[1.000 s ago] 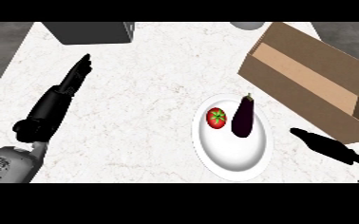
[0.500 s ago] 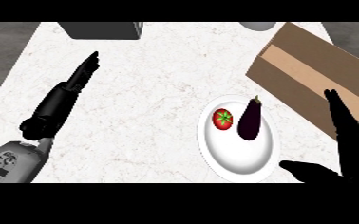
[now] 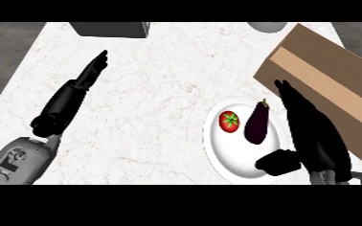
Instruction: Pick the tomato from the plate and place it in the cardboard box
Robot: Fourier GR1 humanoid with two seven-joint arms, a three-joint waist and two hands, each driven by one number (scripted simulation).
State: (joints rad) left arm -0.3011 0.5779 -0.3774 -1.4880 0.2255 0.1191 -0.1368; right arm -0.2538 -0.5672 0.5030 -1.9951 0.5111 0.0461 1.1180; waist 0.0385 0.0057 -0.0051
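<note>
On the white plate [image 3: 237, 165] the tomato [image 3: 229, 121] sits beside an eggplant [image 3: 256, 122]; our right hand [image 3: 311, 129], fingers straight, hovers just right, ungrasped. Next we must curl around it, then carry to the cardboard box [image 3: 314, 67].

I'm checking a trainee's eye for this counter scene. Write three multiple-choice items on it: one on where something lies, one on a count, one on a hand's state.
1. Where does the tomato lie?
A. On the white plate, left of the eggplant
B. Inside the cardboard box
C. On the bare counter by the left hand

2. How many items lie on the plate?
A. One
B. Two
C. Four

3. What is the right hand doing?
A. Curled round the tomato
B. Open, at the plate's right edge, holding nothing
C. Resting inside the box

Answers: 1 A, the tomato sits on the plate beside the eggplant; 2 B, only tomato and eggplant lie there; 3 B, its fingers are straight and the tomato lies untouched.
</note>
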